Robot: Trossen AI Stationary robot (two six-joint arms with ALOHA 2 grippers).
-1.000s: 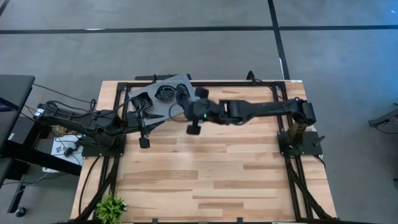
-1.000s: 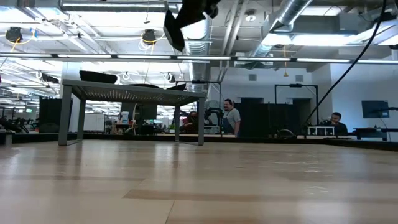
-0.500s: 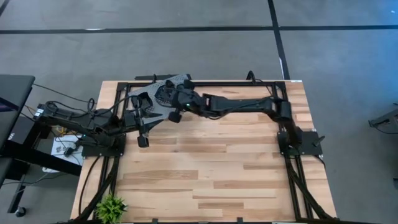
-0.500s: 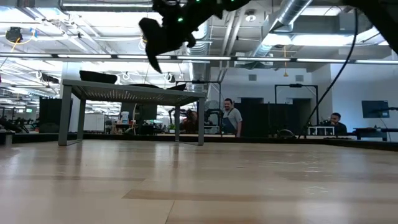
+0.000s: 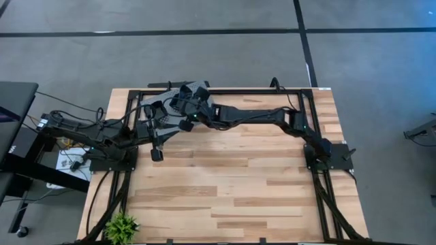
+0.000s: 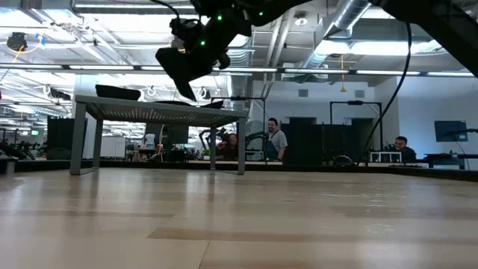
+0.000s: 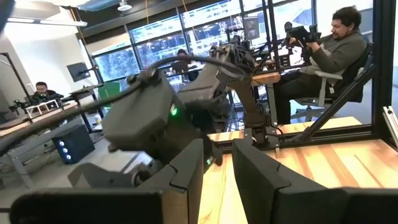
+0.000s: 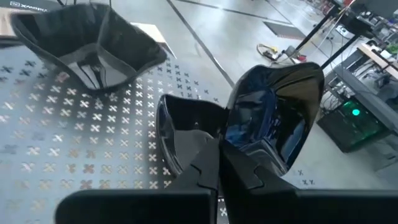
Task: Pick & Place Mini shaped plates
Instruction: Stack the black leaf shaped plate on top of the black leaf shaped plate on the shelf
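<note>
Right, my right gripper [image 8: 219,163] is clenched, fingers [image 8: 242,171] pressed together with nothing held, hanging just over the plates on the tray. Directly ahead of the tips, two glossy black mini plates: a rounded one [image 8: 283,115] tilted up on edge, mirror-shiny, leaning against a flatter curved one [image 8: 186,127]. Farther off, a squarish flared dish [image 8: 93,43], also black and glossy. All sit on the grey perforated metal tray [image 8: 43,130], raised at the table's [image 5: 231,184] far left corner. My left gripper [image 5: 157,155] waits near the tray, fingers [image 7: 261,180] slightly apart, empty.
</note>
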